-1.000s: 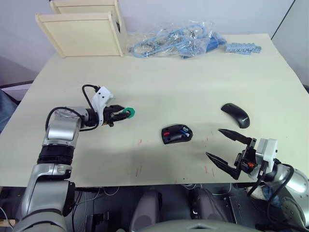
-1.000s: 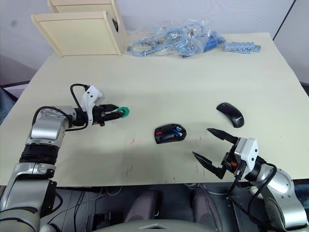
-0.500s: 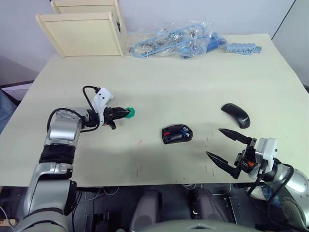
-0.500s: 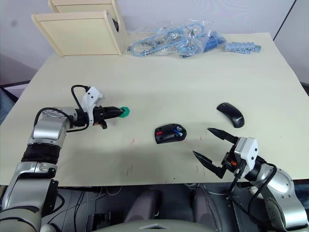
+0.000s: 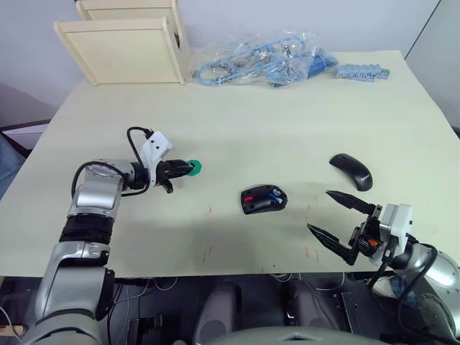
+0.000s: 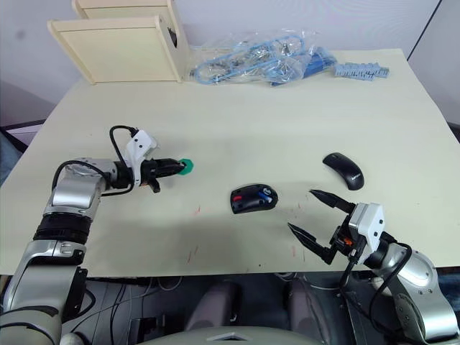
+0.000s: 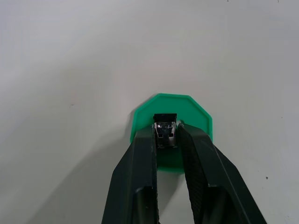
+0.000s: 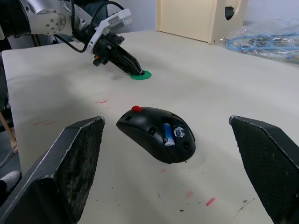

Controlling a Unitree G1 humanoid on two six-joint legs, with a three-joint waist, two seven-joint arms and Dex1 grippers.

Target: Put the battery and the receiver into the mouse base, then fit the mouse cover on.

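The receiver [image 7: 166, 130] is being pinched by the left claw [image 7: 167, 140] over the green disc [image 7: 171, 132], left of the mouse base [image 5: 263, 199], where the battery [image 8: 168, 134] is already lying. The right claw [image 5: 338, 219] is being held wide apart, near the cover [image 5: 351, 171]. The tiny receiver could be dropped if the pinch is shallow.

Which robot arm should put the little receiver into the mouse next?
Probably the left. Its gripper is already shut on the receiver, over the green disc. The right gripper sits open and empty near the mouse base, whose battery is already in.
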